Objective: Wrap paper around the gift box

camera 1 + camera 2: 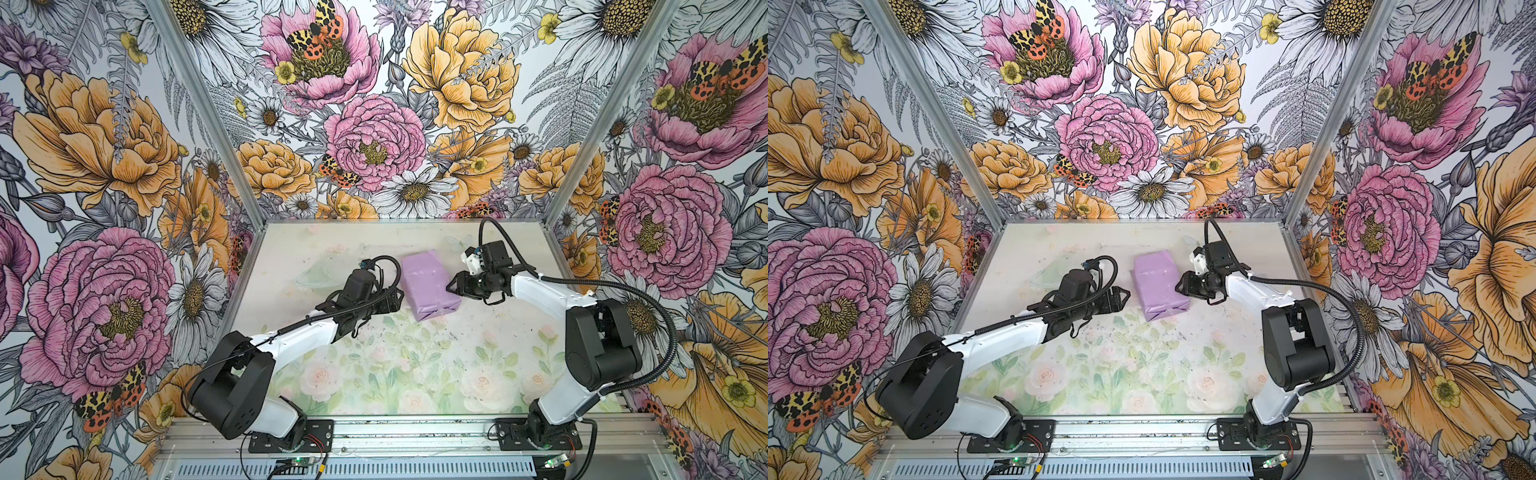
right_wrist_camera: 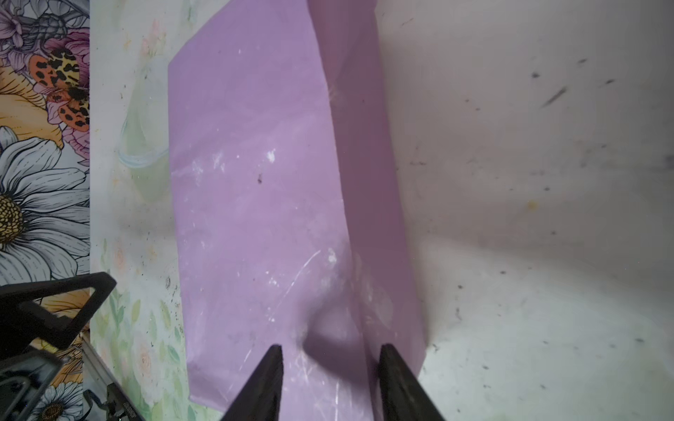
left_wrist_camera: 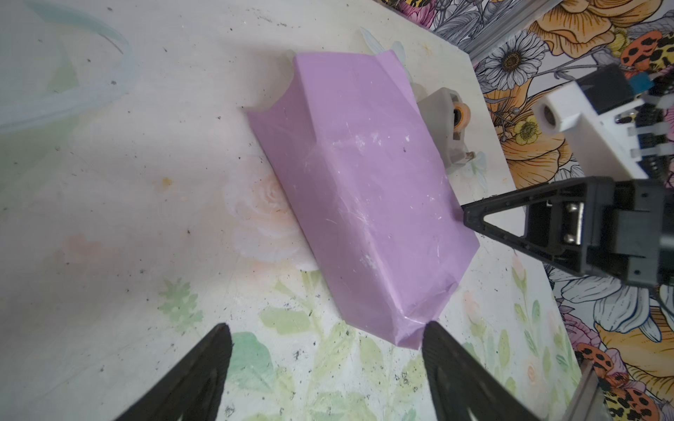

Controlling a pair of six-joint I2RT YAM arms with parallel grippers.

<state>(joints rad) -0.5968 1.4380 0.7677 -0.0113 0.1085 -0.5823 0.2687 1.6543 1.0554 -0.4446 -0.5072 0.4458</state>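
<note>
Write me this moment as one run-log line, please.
paper: lilac, folded into parcel on table | left claw: open, beside parcel | right claw: open, tips at parcel edge

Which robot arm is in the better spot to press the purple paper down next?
Right, probably: the right gripper is open at the paper's top edge; the left gripper sits open beside it.

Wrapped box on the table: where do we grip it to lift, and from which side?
Likely from above, jaws across the two long sides of the parcel, at mid-length. It lies flat, and those sides are straight and parallel. Avoid the ends: only folded flaps there, and a dent shows near one. The tape dispenser stands close by the right-hand side, farther back.
</note>
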